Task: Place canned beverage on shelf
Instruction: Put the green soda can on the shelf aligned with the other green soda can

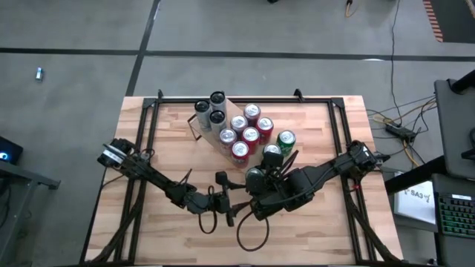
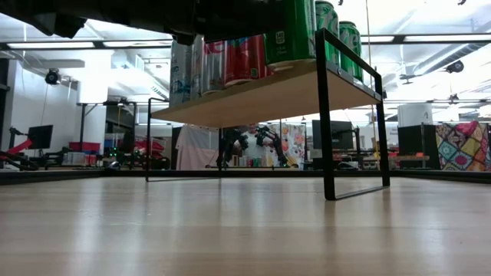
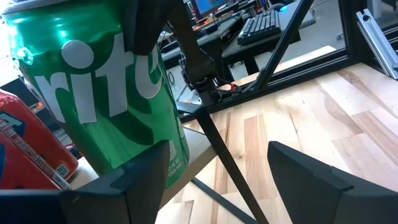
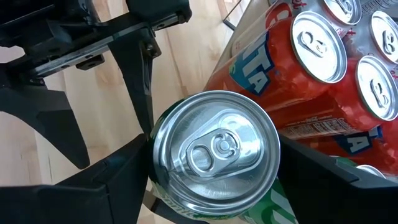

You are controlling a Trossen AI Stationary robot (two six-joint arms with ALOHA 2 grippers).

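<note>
My right tool (image 1: 260, 187) was part open around the green can (image 4: 214, 149), one finger at each side. The right wrist view looked straight down on the can's silver lid and showed red cans (image 4: 298, 81) packed close beside it. It did not show what the can was standing on.

The low view settled that. The green can was at the near right end of the shelf (image 2: 261, 96), with its base down at the light board, just inside the black end frame. More cans lined the board behind it. The arms were only dark shapes along the upper edge of that view, so I could not read my right tool from it.

My left tool (image 3: 214, 186) was released and held nothing. In the left wrist view its two fingers stood well apart over bare worktop (image 3: 348, 112). The green can rose large just beside one finger, not between the two, and a dark finger of my right tool crossed its upper part.

Only the high view gave the whole layout. The shelf ran diagonally across the middle of the worktop, with silver cans (image 1: 210, 111) at its far left end. Both tools met near its near right end, the left one lying left of the right.
</note>
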